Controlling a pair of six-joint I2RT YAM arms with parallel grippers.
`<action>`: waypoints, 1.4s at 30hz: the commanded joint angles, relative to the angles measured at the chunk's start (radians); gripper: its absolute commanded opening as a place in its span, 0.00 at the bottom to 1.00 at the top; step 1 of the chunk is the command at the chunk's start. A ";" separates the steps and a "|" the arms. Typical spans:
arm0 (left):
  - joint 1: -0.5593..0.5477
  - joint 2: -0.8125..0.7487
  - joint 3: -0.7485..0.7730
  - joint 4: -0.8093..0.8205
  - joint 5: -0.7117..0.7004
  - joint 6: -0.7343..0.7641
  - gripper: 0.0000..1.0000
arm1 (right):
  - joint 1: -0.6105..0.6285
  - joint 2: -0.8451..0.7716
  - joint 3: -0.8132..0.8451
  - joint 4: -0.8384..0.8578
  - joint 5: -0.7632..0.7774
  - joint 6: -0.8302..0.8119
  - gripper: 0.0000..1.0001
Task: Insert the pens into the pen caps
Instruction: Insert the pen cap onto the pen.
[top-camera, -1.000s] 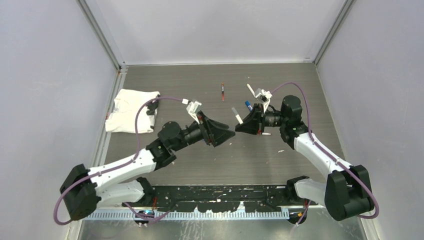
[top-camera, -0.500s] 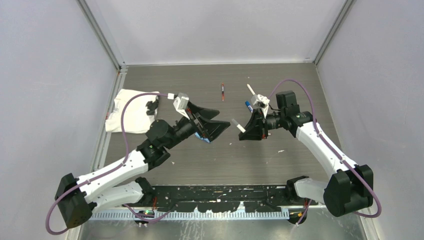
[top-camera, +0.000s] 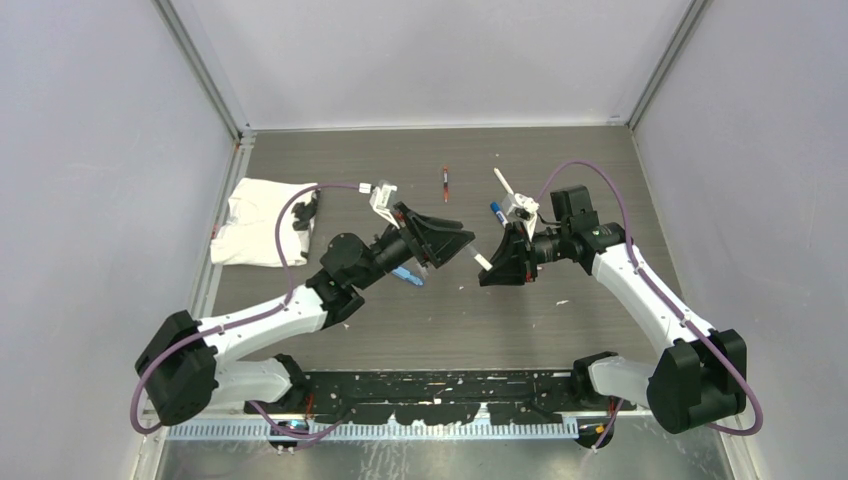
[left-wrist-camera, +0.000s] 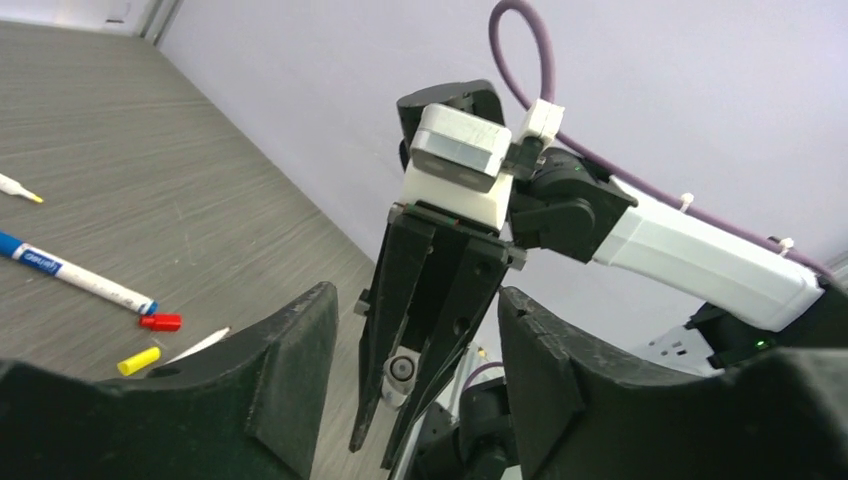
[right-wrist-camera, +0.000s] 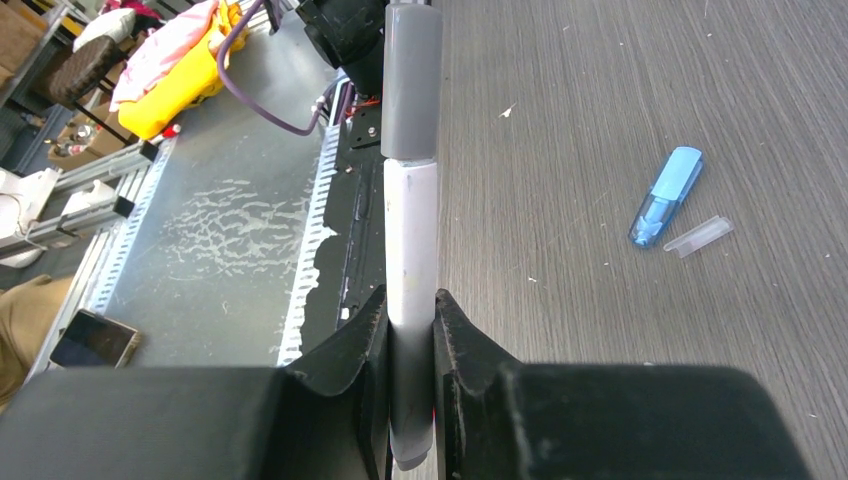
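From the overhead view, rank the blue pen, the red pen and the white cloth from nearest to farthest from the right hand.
1. The blue pen, just past the right hand, toward the back.
2. The red pen, farther back and to the left.
3. The white cloth, far off on the left side.

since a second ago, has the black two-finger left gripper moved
Yes. The left gripper has shifted farther out from the robot, nearer the thin red-ended pen, which has stayed put.

No lettering is showing legibly; the pen (left-wrist-camera: 85, 280) lying at nine o'clock in the left wrist view is carrying a blue label (left-wrist-camera: 40, 262) whose print is too small
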 joint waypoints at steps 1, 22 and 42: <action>0.001 0.004 0.000 0.121 -0.010 -0.038 0.58 | -0.002 0.000 0.034 -0.002 -0.017 -0.016 0.01; -0.035 0.065 -0.006 0.129 -0.011 -0.032 0.48 | -0.003 0.003 0.036 0.006 -0.017 -0.003 0.01; -0.041 0.090 0.039 0.009 0.121 0.077 0.01 | -0.003 -0.003 0.003 0.234 0.052 0.277 0.01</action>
